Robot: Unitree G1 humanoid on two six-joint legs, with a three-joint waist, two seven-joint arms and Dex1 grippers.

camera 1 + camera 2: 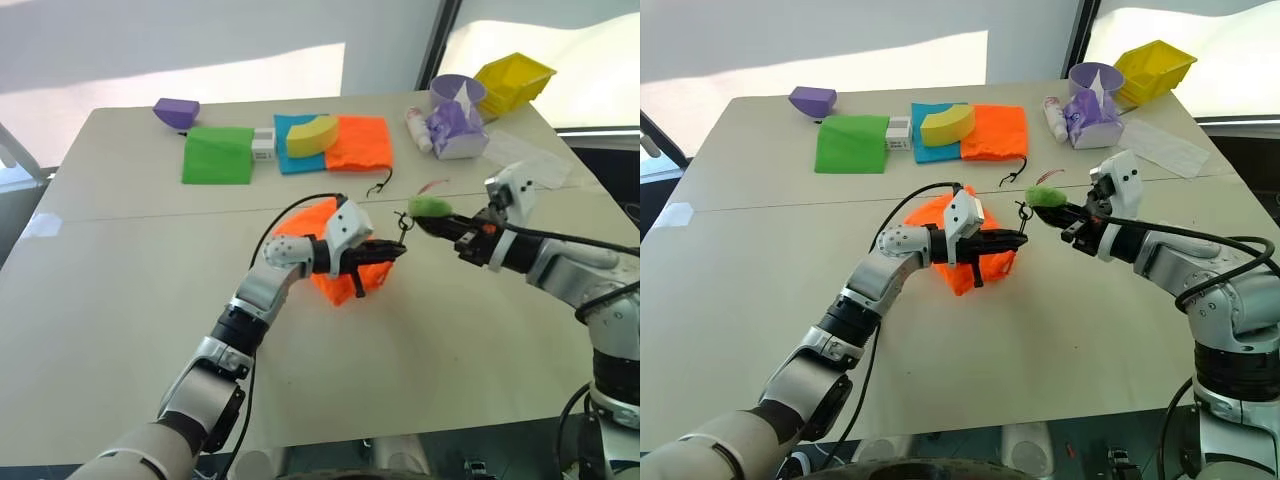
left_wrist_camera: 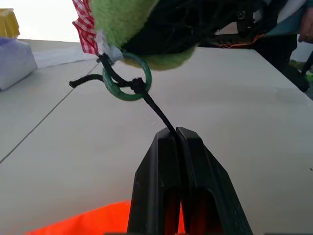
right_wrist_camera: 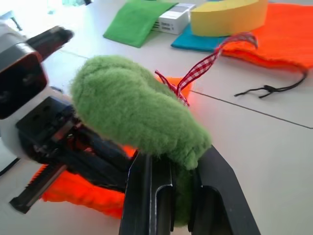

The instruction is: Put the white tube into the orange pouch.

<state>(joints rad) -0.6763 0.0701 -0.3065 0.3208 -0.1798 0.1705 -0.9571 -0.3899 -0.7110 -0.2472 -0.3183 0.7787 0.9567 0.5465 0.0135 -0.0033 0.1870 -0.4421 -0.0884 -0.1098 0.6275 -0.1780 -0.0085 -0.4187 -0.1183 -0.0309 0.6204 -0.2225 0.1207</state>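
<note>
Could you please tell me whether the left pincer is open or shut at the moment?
Shut. The left pincer has its fingers pressed together on the black cord that runs to the green ring under the green pom-pom.

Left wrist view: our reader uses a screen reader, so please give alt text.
The left gripper, shut, pinches a thin black cord knotted to a green ring under a fuzzy green pom-pom. Below lies the neon-orange fabric pouch on a pale table.
</note>
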